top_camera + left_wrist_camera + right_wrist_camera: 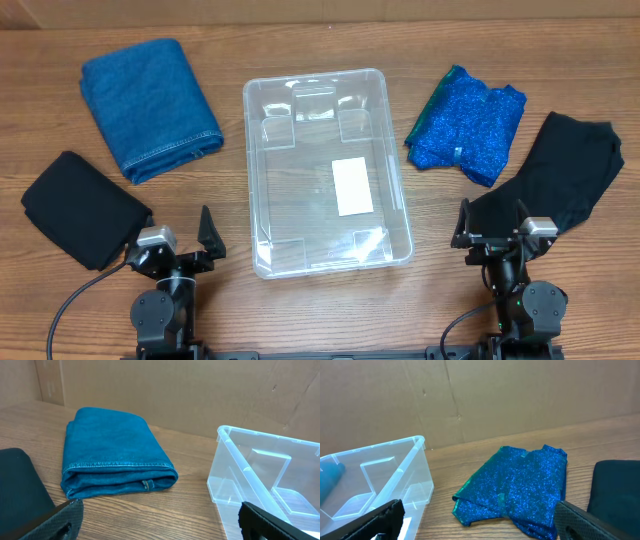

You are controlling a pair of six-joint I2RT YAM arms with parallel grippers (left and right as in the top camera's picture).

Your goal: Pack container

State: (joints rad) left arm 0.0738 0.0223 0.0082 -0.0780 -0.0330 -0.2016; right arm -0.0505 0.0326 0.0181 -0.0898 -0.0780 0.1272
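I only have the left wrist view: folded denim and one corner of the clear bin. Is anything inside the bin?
Observer: No. From overhead the container holds nothing; only the white label shows on its bottom.
Operator: What lies on its far side from me?
Observer: A sparkly blue cloth lies on the table to its right, apart from its wall.
Operator: Anything past that?
Observer: A black garment lies further right, and the open right claw holds nothing.
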